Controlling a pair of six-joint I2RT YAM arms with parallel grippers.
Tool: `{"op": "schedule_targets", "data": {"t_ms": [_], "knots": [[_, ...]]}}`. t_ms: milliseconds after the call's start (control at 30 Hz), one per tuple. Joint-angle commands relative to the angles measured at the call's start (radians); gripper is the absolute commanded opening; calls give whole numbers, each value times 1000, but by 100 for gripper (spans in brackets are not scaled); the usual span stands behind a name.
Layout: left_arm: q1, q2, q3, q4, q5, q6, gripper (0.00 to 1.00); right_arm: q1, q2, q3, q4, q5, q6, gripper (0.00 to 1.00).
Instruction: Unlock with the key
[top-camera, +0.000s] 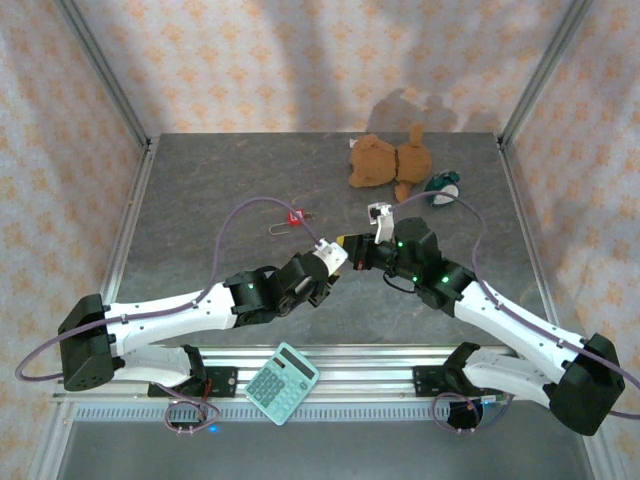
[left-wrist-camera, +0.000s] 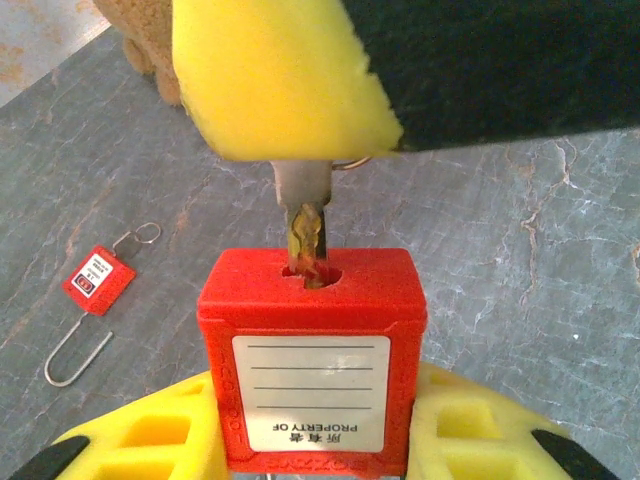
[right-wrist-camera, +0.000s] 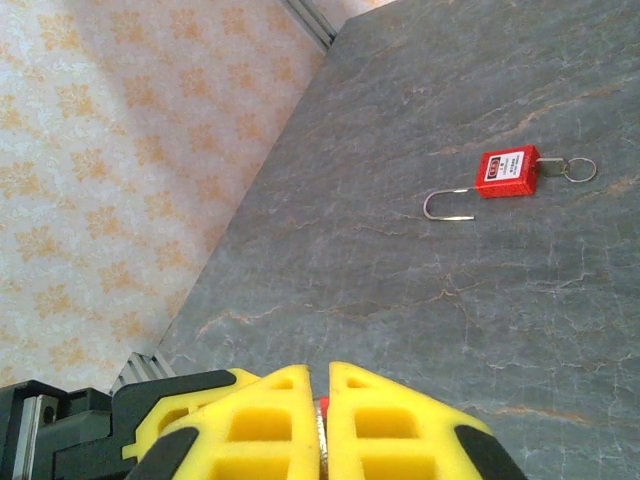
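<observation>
A red padlock (left-wrist-camera: 312, 350) with a white label stands upright between the yellow fingers (left-wrist-camera: 150, 435) of my left gripper (left-wrist-camera: 312, 400), which is shut on its body. The key (left-wrist-camera: 305, 225) points down into the keyhole on the padlock's top face. Its head is pinched in my right gripper (right-wrist-camera: 320, 375), whose yellow finger (left-wrist-camera: 280, 75) hangs just above the lock. In the right wrist view a thin metal edge of the key (right-wrist-camera: 322, 440) shows between the shut pads. From above, the left gripper (top-camera: 330, 256) and the right gripper (top-camera: 352, 250) meet tip to tip at mid-table.
A second red padlock (top-camera: 293, 218) with an open shackle and a key ring lies on the grey table, left of the grippers. A brown teddy bear (top-camera: 388, 160) and a teal object (top-camera: 441, 187) sit at the back. A teal calculator (top-camera: 282, 382) rests on the near rail.
</observation>
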Motion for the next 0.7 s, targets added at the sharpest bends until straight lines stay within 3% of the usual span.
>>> {"op": "schedule_targets", "data": {"t_ms": [0,333,667], "knots": [[1,-43,50,284,-20,27,29,33,42,-30,-94,-134,15,7],[1,-40,71,294,-13,49,29,33,94,-10,-143,-154,-45,7],[1,-44,63,354,-53,54,29,32,118,-46,-41,-227,17,7]]}}
